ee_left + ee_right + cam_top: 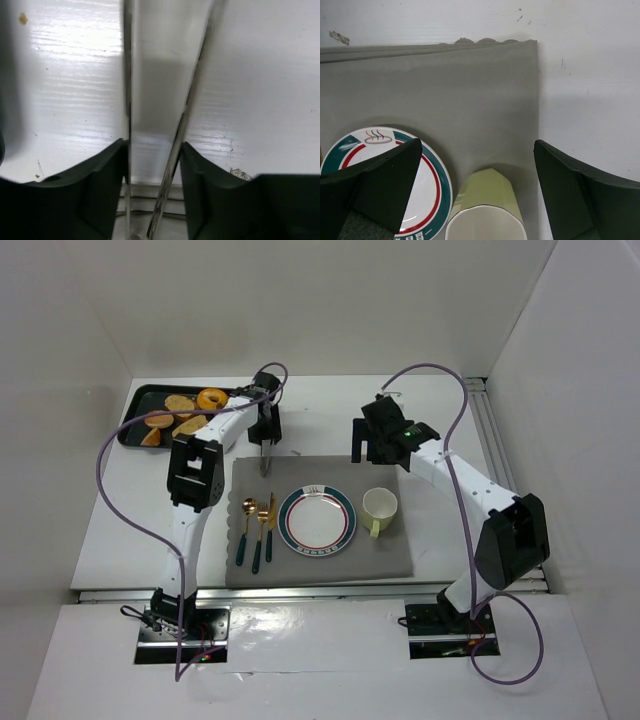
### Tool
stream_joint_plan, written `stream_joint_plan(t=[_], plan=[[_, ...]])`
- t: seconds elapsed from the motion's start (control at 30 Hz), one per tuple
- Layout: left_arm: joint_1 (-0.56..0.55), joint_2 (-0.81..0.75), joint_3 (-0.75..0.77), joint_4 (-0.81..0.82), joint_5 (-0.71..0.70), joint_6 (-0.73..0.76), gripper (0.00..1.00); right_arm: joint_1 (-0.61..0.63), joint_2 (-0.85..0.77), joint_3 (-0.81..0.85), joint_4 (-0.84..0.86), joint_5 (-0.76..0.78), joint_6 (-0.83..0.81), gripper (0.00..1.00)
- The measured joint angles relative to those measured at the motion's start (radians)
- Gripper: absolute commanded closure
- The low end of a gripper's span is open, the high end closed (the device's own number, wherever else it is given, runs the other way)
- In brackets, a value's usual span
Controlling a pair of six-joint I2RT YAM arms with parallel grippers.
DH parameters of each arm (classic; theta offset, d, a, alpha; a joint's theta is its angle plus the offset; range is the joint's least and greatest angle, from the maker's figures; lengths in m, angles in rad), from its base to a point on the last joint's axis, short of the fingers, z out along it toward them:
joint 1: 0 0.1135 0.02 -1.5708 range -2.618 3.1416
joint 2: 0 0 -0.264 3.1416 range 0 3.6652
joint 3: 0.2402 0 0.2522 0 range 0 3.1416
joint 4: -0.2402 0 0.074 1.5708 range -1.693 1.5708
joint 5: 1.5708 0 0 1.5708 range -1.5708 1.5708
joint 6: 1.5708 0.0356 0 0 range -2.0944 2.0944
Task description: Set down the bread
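- The bread (181,403) is flat oval slices, tan with a golden-brown crust, lying in the dark tray (140,392) at 10 o'clock on the table.
- The left gripper (152,200) is clamped on thin, shiny metal tongs (127,100).
- The right gripper (477,150) is wide apart over the grey cloth mat (470,85).

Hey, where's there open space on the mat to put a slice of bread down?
The plate is bare, and so is the mat strip behind it, up to the far edge. Left of the plate the cutlery fills the mat; right of it stands the mug, close beside.
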State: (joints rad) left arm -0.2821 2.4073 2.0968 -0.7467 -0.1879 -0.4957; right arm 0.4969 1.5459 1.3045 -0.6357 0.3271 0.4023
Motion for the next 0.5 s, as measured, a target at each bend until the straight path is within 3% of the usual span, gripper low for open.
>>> stream_joint_plan(t=[0.27,0.5], plan=[[-0.024,-0.018,0.002,0.008,0.008,0.051,0.72,-0.007,0.022,0.04,-0.011,0.024,0.0,0.0],[-0.034,-0.246,-0.033,0.0,0.029,0.103,0.72,-0.014,0.022,0.046,-0.012,0.033,0.0,0.0]])
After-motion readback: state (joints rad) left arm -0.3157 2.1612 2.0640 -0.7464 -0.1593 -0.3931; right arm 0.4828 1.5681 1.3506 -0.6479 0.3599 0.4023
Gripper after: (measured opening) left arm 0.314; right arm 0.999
